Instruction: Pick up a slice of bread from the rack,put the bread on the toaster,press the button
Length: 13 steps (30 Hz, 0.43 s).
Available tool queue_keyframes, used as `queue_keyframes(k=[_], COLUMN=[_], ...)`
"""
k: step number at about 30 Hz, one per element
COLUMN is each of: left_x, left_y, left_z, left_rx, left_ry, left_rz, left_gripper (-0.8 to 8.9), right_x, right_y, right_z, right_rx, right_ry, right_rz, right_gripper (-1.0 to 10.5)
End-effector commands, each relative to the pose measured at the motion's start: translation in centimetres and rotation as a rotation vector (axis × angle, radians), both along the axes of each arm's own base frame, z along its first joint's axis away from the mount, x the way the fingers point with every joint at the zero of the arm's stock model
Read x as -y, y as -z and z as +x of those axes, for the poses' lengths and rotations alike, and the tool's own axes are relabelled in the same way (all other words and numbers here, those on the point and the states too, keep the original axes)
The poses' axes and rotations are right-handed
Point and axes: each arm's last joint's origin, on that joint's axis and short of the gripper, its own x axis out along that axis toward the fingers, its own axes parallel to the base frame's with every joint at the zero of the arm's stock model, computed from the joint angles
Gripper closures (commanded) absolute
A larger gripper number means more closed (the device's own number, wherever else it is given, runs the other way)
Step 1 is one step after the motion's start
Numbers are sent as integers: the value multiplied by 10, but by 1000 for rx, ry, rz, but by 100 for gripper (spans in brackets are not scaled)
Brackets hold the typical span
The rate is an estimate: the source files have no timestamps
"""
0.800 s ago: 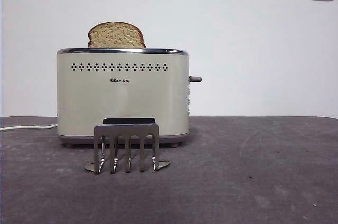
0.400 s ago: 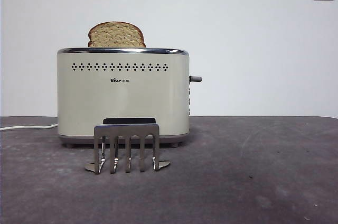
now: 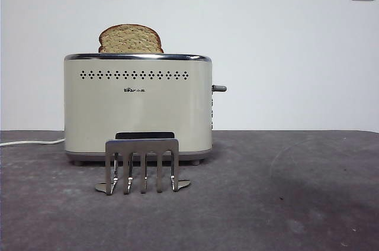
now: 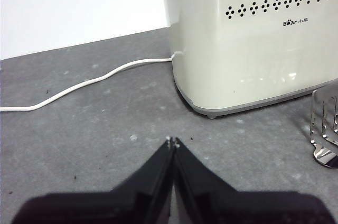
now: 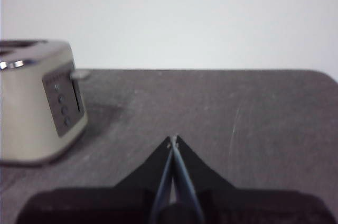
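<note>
L gripper (image 4: 172,142) jaws together, R gripper (image 5: 174,139) likewise, both over table (image 3: 284,192). Slice of bread (image 3: 130,39) upper left in toaster (image 3: 137,106); rack (image 3: 142,165) empty, prob. just in front.

slice of bread (image 3: 130,39) in toaster (image 3: 137,106), rack (image 3: 142,165) in front

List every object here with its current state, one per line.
slice of bread: upright in the toaster's slot, domed top showing.
toaster: upright on the table, side lever sticking out.
rack: in front of the toaster, holding nothing.
left gripper: shut, holding nothing.
right gripper: shut, holding nothing.
</note>
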Motion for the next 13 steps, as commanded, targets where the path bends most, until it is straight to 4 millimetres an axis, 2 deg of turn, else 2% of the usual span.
queue_keyframes(k=[1,5,13], left_x=[0,0,0], left_y=[5,4,4], left_z=[1,1,1], left_rx=[-11,-10,-10], left_ry=[-5,-5,-5], left_rz=[-8,-8,-8], left_gripper=[817,817,817], right_x=[0,0,0], right_y=[17,32,38], right_z=[2,3,3], right_rx=[-30,-73,-132], right_ry=[7,9,10], right_rz=[43,63,50], right_gripper=[946,946,946])
